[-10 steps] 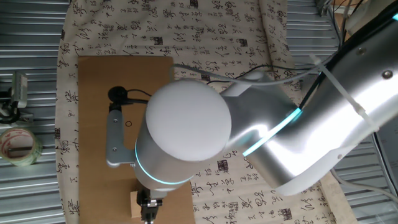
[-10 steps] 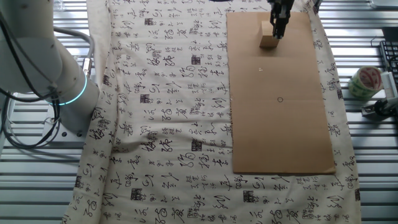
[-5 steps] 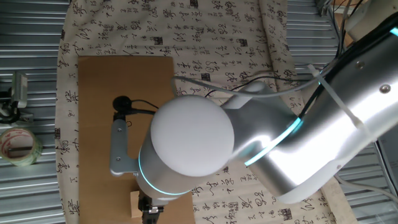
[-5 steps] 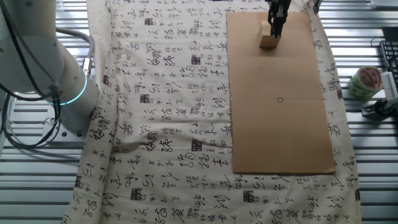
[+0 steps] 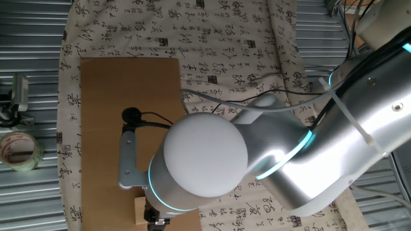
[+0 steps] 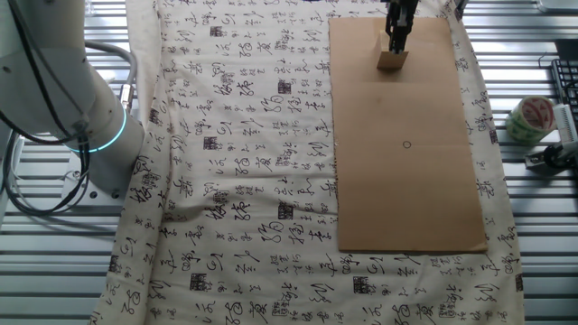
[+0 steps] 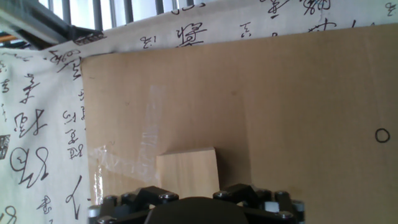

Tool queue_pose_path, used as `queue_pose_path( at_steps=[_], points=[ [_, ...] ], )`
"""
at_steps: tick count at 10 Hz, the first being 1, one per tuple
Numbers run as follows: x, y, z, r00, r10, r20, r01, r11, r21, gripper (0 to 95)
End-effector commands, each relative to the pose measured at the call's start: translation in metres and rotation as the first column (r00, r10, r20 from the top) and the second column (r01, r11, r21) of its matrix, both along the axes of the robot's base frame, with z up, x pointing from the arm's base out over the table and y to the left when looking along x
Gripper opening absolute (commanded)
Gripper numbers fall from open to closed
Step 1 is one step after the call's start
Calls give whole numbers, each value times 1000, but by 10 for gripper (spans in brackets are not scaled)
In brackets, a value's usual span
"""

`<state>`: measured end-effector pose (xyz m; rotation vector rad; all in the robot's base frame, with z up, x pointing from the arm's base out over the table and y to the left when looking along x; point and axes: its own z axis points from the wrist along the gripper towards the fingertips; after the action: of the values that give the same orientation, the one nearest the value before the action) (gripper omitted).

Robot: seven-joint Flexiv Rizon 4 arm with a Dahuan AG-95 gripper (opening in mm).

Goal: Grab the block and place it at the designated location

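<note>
Covering the table: cloth point(image 6: 244, 162) (calligraphy-printed).

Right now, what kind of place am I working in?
Probably a lab or workshop test bench: a ribbed metal table under a cloth printed with characters, a cardboard sheet as work surface, a tape roll nearby.

Black brush-style Chinese characters printed across the cloth point(image 6: 244, 135), none clearly readable, pen-drawn circle point(image 7: 382, 135) on cardboard point(image 6: 406, 181)
</note>
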<state>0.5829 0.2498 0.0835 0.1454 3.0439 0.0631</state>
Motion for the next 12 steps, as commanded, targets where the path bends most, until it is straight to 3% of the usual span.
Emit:
queue_pose_path(
  at_steps=[1, 12],
  points=[
    [-1, 0, -1, 1000, 4, 6, -4, 1000, 1, 950],
    [-4, 2, -17, 1000, 5, 26, -5, 1000, 1, 950]
  ],
)
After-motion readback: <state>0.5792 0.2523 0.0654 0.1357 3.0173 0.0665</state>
